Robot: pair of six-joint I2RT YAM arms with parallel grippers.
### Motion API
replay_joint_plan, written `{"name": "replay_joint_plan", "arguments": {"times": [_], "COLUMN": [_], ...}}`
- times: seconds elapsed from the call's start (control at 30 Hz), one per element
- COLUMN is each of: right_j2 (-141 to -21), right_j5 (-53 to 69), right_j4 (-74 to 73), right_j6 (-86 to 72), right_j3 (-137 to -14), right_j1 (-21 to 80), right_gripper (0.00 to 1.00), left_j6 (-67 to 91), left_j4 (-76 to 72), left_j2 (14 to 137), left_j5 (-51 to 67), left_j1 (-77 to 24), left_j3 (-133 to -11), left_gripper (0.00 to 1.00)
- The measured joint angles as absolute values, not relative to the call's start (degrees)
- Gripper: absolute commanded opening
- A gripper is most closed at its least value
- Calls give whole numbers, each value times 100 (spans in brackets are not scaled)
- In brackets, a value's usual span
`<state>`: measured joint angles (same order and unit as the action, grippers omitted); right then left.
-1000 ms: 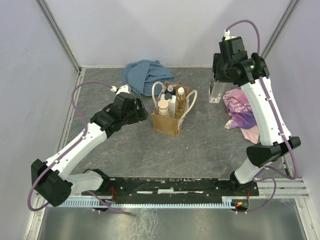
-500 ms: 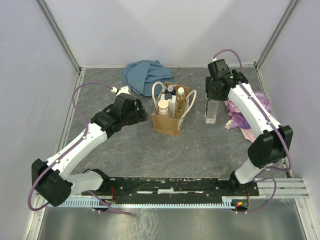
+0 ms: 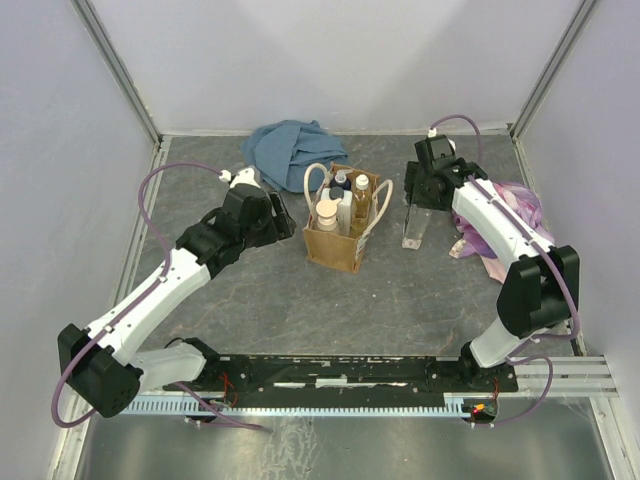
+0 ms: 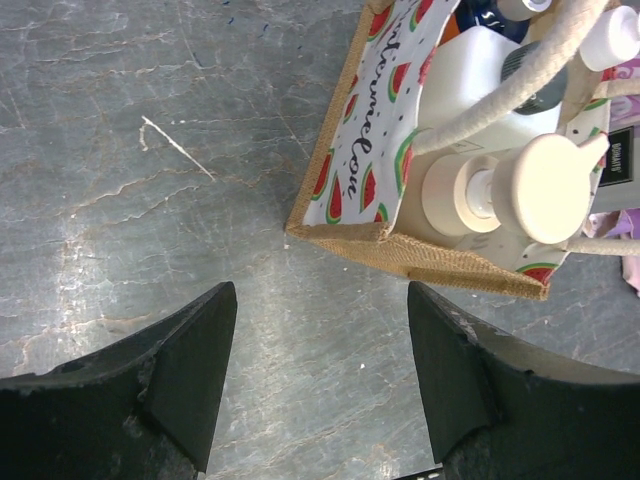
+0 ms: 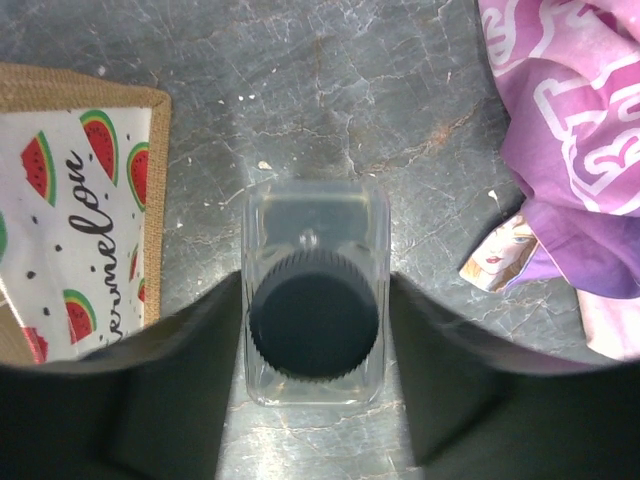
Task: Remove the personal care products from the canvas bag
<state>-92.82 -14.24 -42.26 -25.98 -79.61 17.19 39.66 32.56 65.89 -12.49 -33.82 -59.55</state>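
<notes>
The canvas bag (image 3: 338,250) stands mid-table, its watermelon-print lining showing in both wrist views (image 4: 345,170) (image 5: 90,190). Inside it are a beige pump bottle (image 3: 327,213) (image 4: 540,185), a white bottle (image 3: 346,210) (image 4: 470,70) and a slim amber bottle (image 3: 361,195). A clear dark-capped bottle (image 3: 413,228) (image 5: 315,240) stands on the table to the right of the bag. My right gripper (image 3: 418,208) (image 5: 315,330) is open straight above it, blurred fingers close beside its walls. My left gripper (image 3: 283,215) (image 4: 315,390) is open and empty, just off the bag's left corner.
A blue cloth (image 3: 285,145) lies at the back, behind the bag. A pink-purple patterned cloth (image 3: 490,225) (image 5: 570,150) lies to the right of the clear bottle. Grey walls enclose the table on three sides.
</notes>
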Motion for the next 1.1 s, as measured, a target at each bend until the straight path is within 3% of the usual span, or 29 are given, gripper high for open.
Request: {"name": "replay_joint_plan", "arguments": {"times": [0.03, 0.07, 0.53, 1.1], "right_j2": [-9264, -9227, -8103, -7564], "right_j5": [-1424, -1422, -1201, -919], "right_j4": [-4191, -4156, -4397, -4858], "right_j6": [-2617, -2615, -2613, -2639], "right_j3": [-7961, -7964, -8829, -8818], "right_j1": [1719, 1719, 1719, 1719], "right_gripper": [97, 100, 100, 100], "left_j6": [3964, 3959, 3133, 2383], "left_j4": [3240, 3229, 2958, 2471], "left_j2": [6600, 6602, 7008, 7887], "left_j5": [-1219, -1190, -1170, -1278], "left_j1": [-3385, -3389, -3653, -3872], "left_j3": [-5972, -5983, -6608, -6834], "left_gripper": [75, 75, 75, 77]}}
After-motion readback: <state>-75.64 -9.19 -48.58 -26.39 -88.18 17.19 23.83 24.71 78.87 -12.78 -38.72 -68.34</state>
